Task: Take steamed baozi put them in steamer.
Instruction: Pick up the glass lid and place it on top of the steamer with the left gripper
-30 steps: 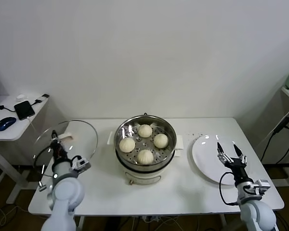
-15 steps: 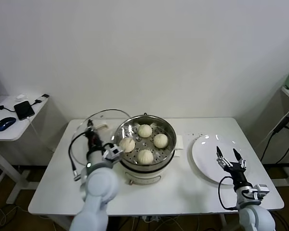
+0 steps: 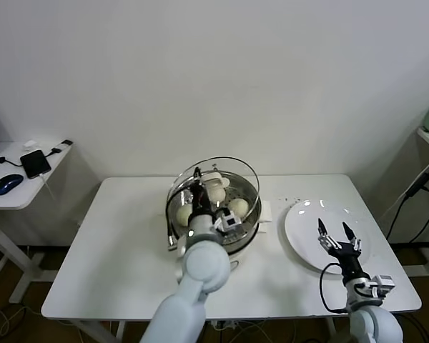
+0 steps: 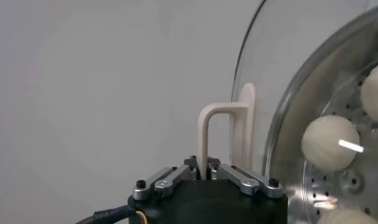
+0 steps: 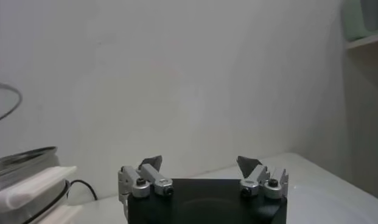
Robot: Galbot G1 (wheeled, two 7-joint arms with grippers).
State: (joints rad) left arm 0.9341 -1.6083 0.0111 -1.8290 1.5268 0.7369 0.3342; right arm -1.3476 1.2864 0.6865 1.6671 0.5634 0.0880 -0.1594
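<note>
1. Change: over the last second the left arm has swung the glass lid (image 3: 213,187) from the table's left side across to the steamer (image 3: 216,214). The lid now hangs tilted over the pot, its rim not yet seated.
2. Meaning: all four baozi (image 3: 238,206) already sit on the perforated tray inside the steamer. The loading looks done, and covering the pot seems to be the step in hand.
3. Left gripper (image 4: 205,173): clamped tight on the lid's cream handle (image 4: 220,131), fingers pinching one leg of the loop. The left arm reaches in from the front, forearm rising over the steamer's near edge and hiding part of it.
4. Right gripper (image 3: 337,236): fingers spread wide, holding nothing. It is parked level over the near part of the white plate (image 3: 307,221), which is bare. It has drifted slightly nearer the robot.
5. Next, by judgement: level the lid, centre it, lower it, release.
</note>
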